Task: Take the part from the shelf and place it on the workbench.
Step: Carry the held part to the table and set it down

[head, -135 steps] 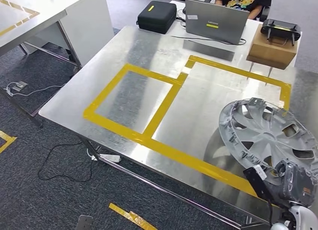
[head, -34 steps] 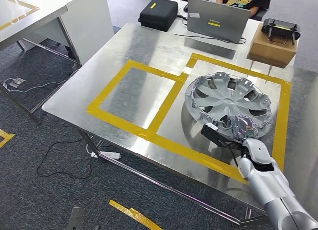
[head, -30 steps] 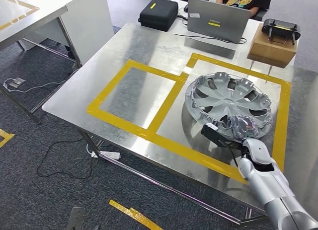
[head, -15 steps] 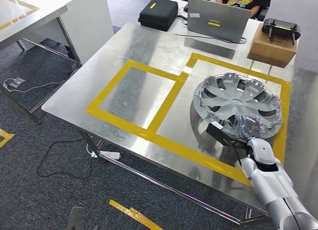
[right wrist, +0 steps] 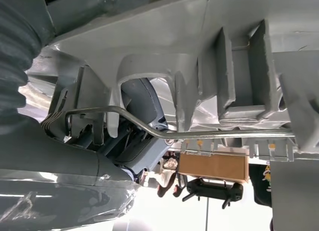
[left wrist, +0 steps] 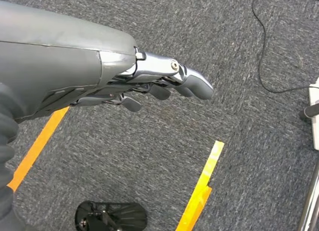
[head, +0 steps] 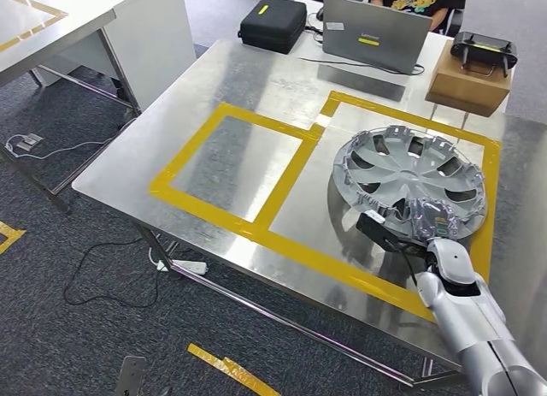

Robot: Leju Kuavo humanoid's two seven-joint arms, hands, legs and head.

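The right hand (head: 431, 218) has its fingers clamped on the wheel cover's (head: 408, 170) near rim, over the tabletop's (head: 258, 79) taped zone; release remains; the left hand (left wrist: 150, 84) hangs with fingers extended, holding nothing.

The right arm (head: 474, 323) comes in from below at the right and stretches forward, its silver forearm slanting up to the wrist. The right hand (head: 431, 218) grips the near rim of the hubcap (head: 408, 175), its fingers (right wrist: 144, 109) curled around the edge. The left hand (left wrist: 158, 84) hangs low, holding nothing, its fingers extended and slightly apart.
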